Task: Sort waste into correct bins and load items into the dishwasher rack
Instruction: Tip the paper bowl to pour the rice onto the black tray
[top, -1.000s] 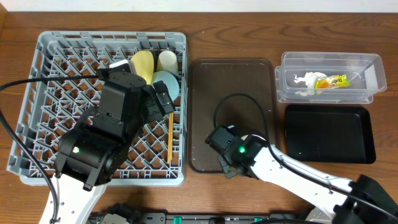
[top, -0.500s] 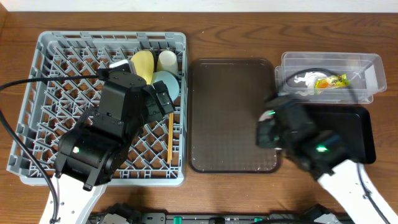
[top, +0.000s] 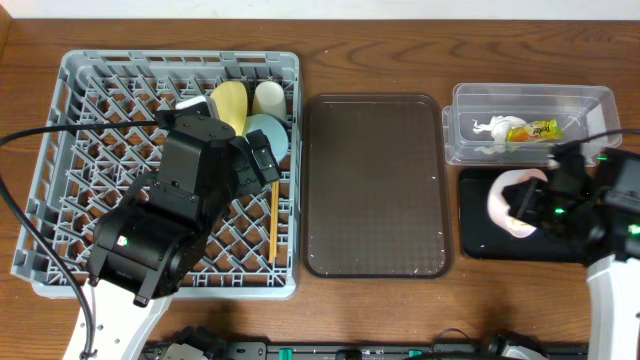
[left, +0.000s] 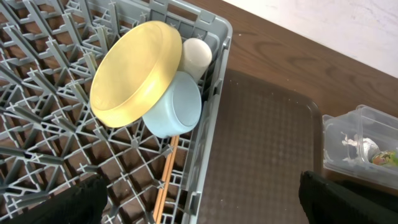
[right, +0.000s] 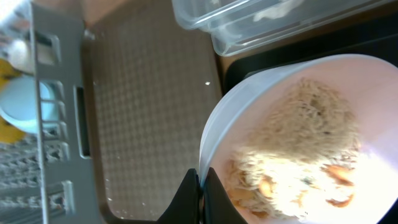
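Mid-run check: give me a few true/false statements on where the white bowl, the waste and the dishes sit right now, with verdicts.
1. The right claw grips the white bowl by its rim above the black tray. True.
2. The white bowl is empty. False: pale food crumbs lie inside it.
3. The napkin and snack wrapper lie in the black tray. False: both are in the clear tub.
4. The yellow plate, light blue bowl and white cup are in the rack. True.
5. The left claw holds the chopsticks. False: it is open, and they lie in the rack.
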